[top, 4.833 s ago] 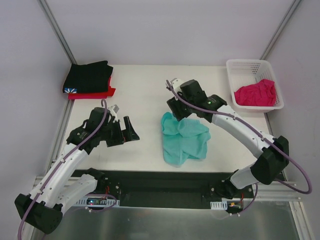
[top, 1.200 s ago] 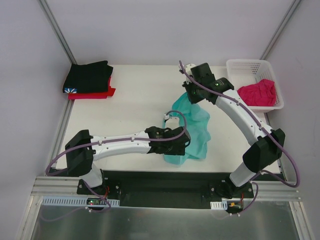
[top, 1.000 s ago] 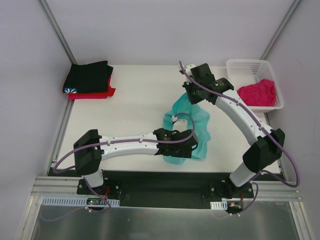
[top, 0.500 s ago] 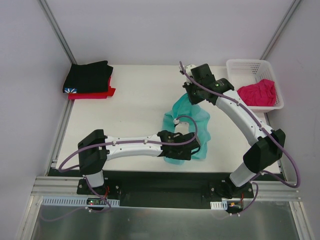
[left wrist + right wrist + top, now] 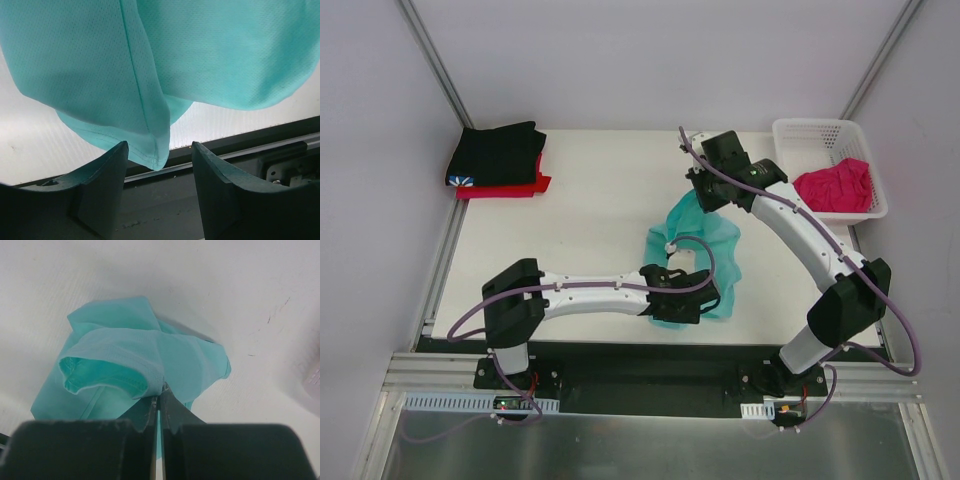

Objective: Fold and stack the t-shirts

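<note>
One soft teal-green cloth t-shirt (image 5: 718,240) lifted mid-frame: right gripper (image 5: 159,396) pinches sleeve; left gripper (image 5: 159,150) just reached hem, jaws apart; spreading likely next

Top external view: fixed high above and behind the arm bases, tilted down over the whole pale rectangular tabletop (image 5: 590,210), bases at 6 o'clock, far wall at 12. Left wrist view: very near and low, facing the table's 6 o'clock edge between the left gripper (image 5: 159,146) fingers. Right wrist view: near, looking steeply down past the right gripper (image 5: 158,396); all three share the soft teal-green cloth t-shirt (image 5: 725,245), at 4 o'clock from the tabletop's centre.
</note>
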Available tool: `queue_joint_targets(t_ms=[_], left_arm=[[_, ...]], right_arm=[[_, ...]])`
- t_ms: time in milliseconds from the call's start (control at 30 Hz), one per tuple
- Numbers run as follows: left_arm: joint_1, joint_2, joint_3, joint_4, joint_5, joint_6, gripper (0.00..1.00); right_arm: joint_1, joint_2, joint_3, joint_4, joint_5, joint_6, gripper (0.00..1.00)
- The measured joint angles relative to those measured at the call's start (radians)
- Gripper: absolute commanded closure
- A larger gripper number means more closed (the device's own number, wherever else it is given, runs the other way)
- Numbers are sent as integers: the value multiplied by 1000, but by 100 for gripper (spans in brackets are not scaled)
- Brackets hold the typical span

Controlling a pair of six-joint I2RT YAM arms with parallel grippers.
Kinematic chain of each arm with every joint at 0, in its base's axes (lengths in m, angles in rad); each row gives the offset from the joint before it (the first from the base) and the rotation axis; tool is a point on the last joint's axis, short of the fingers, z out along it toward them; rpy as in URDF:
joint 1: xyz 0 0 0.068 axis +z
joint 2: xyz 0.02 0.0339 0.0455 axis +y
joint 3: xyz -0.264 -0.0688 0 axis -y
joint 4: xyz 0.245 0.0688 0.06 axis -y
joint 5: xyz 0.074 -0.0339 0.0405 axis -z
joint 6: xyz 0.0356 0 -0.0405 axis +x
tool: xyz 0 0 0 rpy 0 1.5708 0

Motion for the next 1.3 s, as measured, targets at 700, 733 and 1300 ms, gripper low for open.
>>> queue_joint_targets(t_ms=[700,733,1300], left_arm=[[0,69,-2,-27,8,-21,100],[0,69,2,-47,5,-21,100],[383,-656,382,-660,-340,137,100]], right_arm=[[0,-29,-5,1,4,0,99],[0,-29,-6,0,8,1,99],[2,-311,378,-152,17,76,99]])
